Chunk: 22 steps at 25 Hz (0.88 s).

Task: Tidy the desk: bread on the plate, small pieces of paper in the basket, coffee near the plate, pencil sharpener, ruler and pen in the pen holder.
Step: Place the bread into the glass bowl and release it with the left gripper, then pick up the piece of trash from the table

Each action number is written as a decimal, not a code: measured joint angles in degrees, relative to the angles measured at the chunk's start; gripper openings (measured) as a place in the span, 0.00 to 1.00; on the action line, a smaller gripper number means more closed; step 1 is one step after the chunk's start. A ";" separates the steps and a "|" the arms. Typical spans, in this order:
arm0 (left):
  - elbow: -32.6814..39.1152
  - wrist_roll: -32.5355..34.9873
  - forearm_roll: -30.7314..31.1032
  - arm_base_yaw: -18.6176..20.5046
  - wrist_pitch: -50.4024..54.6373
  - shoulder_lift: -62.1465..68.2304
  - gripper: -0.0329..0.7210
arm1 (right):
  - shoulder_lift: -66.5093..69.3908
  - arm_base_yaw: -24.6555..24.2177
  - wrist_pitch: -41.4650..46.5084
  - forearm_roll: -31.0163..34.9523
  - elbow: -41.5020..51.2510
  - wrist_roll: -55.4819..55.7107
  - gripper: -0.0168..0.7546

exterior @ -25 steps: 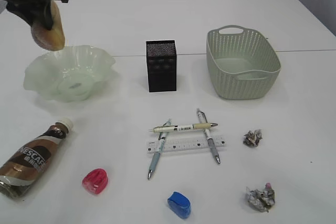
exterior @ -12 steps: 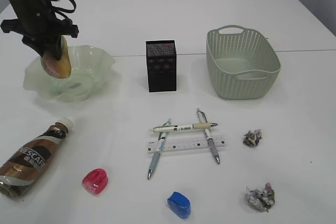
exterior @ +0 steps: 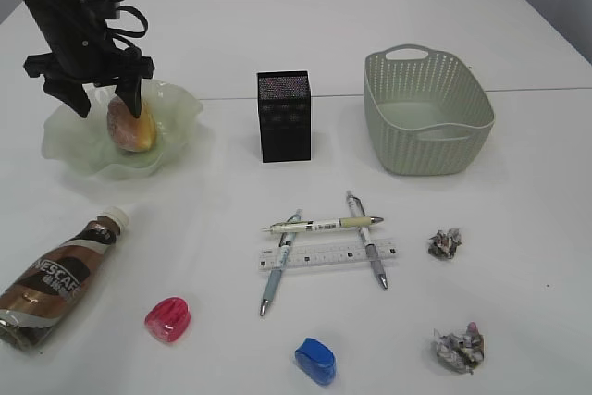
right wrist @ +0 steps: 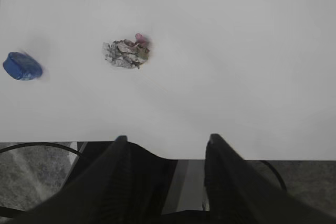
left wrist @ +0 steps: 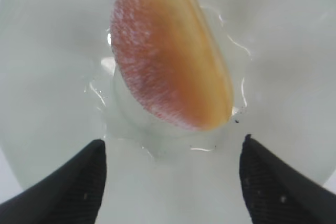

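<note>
Sitting in the plate [exterior: 181,110] at the upper left, the bread [exterior: 130,124] is let go by the wide-open left gripper [exterior: 102,99], which should next lift away for the coffee bottle [exterior: 57,277].

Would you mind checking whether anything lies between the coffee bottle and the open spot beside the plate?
Nothing visible does: bare table separates the coffee bottle from the plate, with the red sharpener off to the side.

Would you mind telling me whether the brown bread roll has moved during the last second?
Yes: the brown bread roll went down and rightward into the pale green plate.
</note>
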 joint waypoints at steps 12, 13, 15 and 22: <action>-0.62 0.00 -1.12 0.00 6.40 -8.17 0.77 | 0.00 0.00 0.00 2.21 0.00 0.00 0.47; -0.62 0.00 -1.47 0.00 6.50 -9.82 0.77 | 0.00 0.00 0.00 1.94 0.00 0.00 0.47; -0.62 0.00 -2.13 0.00 6.62 -12.77 0.75 | 0.00 0.00 0.00 1.56 0.00 0.00 0.47; 2.21 0.08 -4.14 0.00 7.00 -24.61 0.73 | 0.00 0.00 0.00 1.29 0.00 -0.42 0.47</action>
